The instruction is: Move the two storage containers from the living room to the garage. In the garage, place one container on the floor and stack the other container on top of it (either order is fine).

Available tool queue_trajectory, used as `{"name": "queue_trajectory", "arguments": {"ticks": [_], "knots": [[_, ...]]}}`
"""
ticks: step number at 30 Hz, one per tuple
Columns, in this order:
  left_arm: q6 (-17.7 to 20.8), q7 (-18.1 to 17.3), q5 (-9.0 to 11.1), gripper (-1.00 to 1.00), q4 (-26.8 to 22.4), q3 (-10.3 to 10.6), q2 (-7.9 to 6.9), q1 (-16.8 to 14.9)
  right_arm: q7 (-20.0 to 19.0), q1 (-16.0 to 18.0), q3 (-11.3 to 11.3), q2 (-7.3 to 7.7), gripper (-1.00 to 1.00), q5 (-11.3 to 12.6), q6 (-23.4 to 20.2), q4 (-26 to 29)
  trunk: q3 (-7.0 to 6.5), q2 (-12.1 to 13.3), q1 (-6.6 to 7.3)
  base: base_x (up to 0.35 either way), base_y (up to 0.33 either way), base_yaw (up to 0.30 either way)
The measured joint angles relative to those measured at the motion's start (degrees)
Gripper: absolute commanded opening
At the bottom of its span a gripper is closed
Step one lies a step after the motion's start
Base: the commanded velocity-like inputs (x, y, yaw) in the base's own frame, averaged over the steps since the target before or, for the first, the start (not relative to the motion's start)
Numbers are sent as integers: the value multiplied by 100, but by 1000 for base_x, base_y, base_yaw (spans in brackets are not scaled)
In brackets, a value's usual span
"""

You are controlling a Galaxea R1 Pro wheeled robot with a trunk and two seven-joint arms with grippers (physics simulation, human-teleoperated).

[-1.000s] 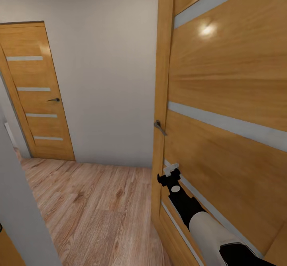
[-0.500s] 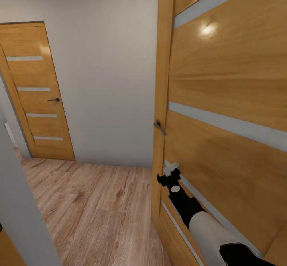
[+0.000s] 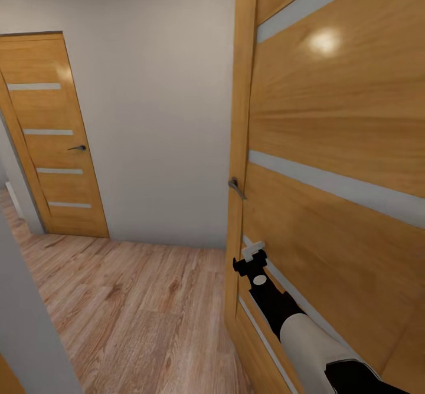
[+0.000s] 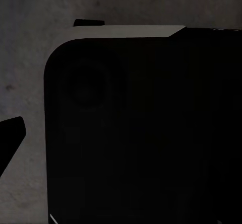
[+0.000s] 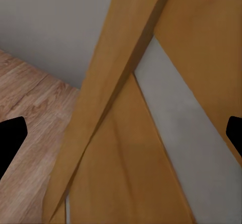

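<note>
The two storage containers are out of view. I stand in a hallway with a light wood-plank floor [image 3: 136,317]. My right gripper [image 3: 252,252] reaches forward, close to the lower part of a large wooden door [image 3: 330,146], below its handle [image 3: 236,187]. In the right wrist view the right gripper [image 5: 121,138] is open, its dark fingertips [image 5: 10,138] spread wide with the door's frame and a pale stripe between them. In the left wrist view the left gripper's fingertip [image 4: 11,136] stands wide beside a dark rounded robot part [image 4: 146,128].
The big wooden door is very near on the right. A second, shut wooden door [image 3: 53,140] stands at the far left beside a white wall [image 3: 159,117]. A grey wall edge [image 3: 29,323] is close at the lower left. Open floor lies between.
The whole head picture has shifted slightly, so the camera has moved a little. The right arm holds the same pose against the door.
</note>
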State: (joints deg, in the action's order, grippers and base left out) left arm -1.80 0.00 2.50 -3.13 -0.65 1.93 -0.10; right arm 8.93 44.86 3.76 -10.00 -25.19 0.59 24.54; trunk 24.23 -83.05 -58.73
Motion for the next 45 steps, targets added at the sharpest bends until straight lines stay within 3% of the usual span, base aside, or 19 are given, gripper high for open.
{"name": "queue_trajectory", "arguments": {"ticks": [18, 45], "knots": [[0, 0, -3, 100, -1, -1, 0, 0, -2, -2, -23, 0, 100, -11, -1, -25, 1, 0, 1, 11, 0, 0], [0, 1, 5, 100, -1, -1, 0, 1, 21, -1, -74, 0, 100, 44, -8, -31, 1, 0, 1, 124, 0, 0]]}}
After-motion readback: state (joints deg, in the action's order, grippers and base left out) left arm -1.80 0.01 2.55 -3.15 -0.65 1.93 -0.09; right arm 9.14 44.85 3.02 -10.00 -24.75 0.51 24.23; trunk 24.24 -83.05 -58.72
